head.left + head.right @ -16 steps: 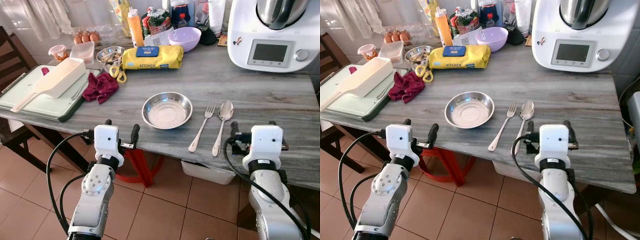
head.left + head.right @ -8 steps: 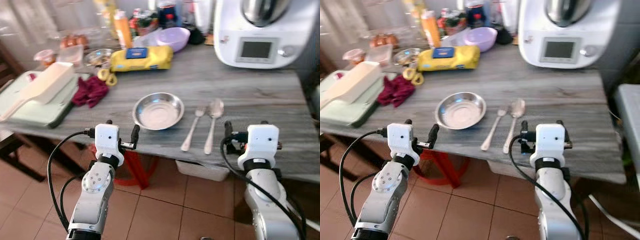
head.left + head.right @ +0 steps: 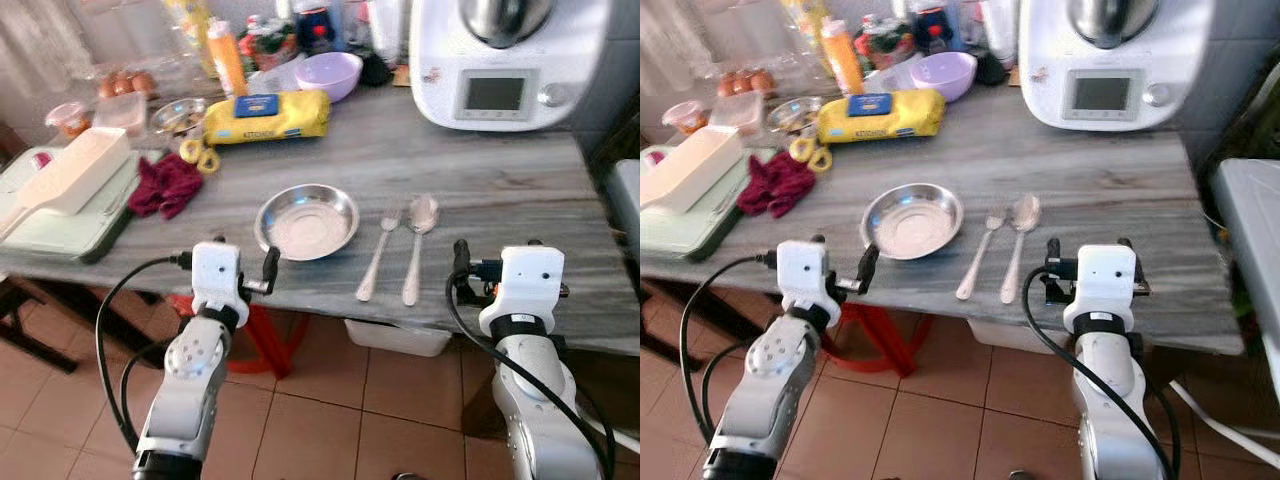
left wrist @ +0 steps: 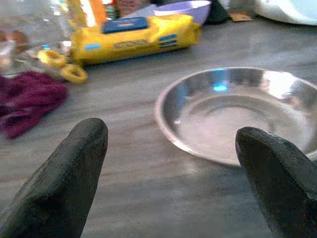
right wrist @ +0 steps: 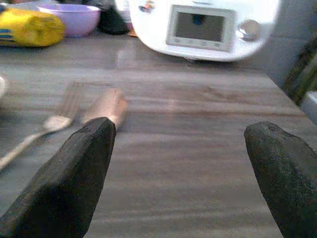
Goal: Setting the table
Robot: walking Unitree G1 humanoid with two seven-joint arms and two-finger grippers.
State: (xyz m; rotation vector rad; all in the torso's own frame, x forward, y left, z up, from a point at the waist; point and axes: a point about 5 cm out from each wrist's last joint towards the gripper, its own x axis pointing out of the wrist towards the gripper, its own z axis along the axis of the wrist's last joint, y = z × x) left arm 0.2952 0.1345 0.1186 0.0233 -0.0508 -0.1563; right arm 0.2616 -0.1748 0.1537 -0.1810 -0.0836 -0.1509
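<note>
A round steel dish [image 3: 307, 220] lies on the grey table [image 3: 500, 190] near its front edge. Just to its right a fork [image 3: 377, 255] and a spoon [image 3: 416, 245] lie side by side, handles toward me. My left gripper [image 3: 243, 262] is open at the table's front edge, just left of and in front of the dish [image 4: 237, 114], holding nothing. My right gripper [image 3: 497, 255] is open at the front edge too, to the right of the spoon [image 5: 106, 106] and fork [image 5: 54, 119], and empty.
A white kitchen machine [image 3: 500, 60] stands at the back right. A yellow pack [image 3: 265, 115], purple bowl [image 3: 328, 75], bottles and eggs crowd the back. A maroon cloth [image 3: 165, 187] and a green tray [image 3: 70, 215] with a white scoop lie left. A red stool [image 3: 270, 335] stands under the table.
The whole picture has shifted and tilted, so the camera moved. Both grippers stay open at the table's front edge, and the dish, fork and spoon lie as before.
</note>
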